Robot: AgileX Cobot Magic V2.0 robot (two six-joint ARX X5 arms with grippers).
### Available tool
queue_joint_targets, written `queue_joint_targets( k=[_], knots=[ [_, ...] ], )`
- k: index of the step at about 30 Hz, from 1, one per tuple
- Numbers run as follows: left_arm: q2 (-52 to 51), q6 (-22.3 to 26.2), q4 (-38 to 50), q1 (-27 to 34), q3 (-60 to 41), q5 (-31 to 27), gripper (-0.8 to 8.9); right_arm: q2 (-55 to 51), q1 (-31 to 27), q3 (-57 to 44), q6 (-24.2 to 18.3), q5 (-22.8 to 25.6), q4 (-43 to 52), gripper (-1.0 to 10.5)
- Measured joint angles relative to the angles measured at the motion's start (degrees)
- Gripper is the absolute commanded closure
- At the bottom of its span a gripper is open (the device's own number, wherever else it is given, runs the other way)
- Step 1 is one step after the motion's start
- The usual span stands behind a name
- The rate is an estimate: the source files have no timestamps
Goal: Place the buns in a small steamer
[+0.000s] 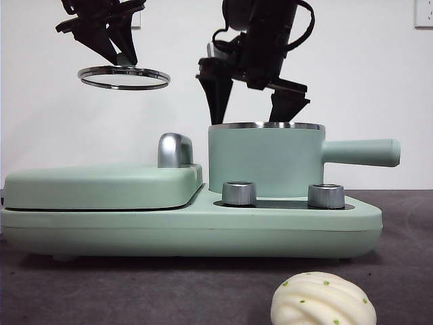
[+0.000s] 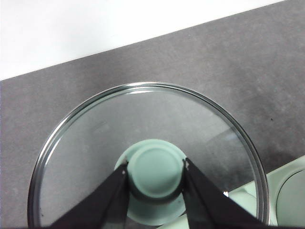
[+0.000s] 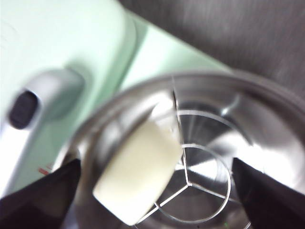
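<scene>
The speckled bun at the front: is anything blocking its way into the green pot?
Nothing visible does. The lid is held up off to the side by the left gripper, so the pot is open. The right gripper reaches into it, above the smooth bun already inside.

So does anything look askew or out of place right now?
One thing: the smooth bun lies tilted inside the steamer, leaning against its steel wall rather than flat on the rack. The open right claw reaches just inside the rim. The left claw holds the lid aloft. The pleated bun sits on the table.
</scene>
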Motion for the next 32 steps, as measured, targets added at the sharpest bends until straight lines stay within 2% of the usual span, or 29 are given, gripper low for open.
queue_joint_targets(
  k=[5, 13, 20, 26, 32],
  knots=[
    [0.00, 0.00, 0.00, 0.00, 0.00, 0.00, 7.63, 0.00, -0.04, 2.99, 0.00, 0.35, -1.92, 4.2],
    [0.00, 0.00, -0.15, 0.00, 0.00, -0.02, 7.63, -0.07, -0.02, 13.75, -0.59, 5.81, -8.79, 4.2],
    [0.00, 0.00, -0.17, 0.00, 0.00, 0.00, 7.63, -5.51, 0.22, 13.33, -0.94, 6.03, -8.83, 4.2],
    [0.00, 0.00, -0.33, 0.00, 0.00, 0.00, 7.63, -18.56, 2.19, 4.52, -1.05, 5.99, -8.83, 4.2],
    [0.00, 0.00, -0.33, 0.00, 0.00, 0.00, 7.63, -33.18, 5.14, -14.93, -0.57, 6.03, -8.83, 4.2]
  ],
)
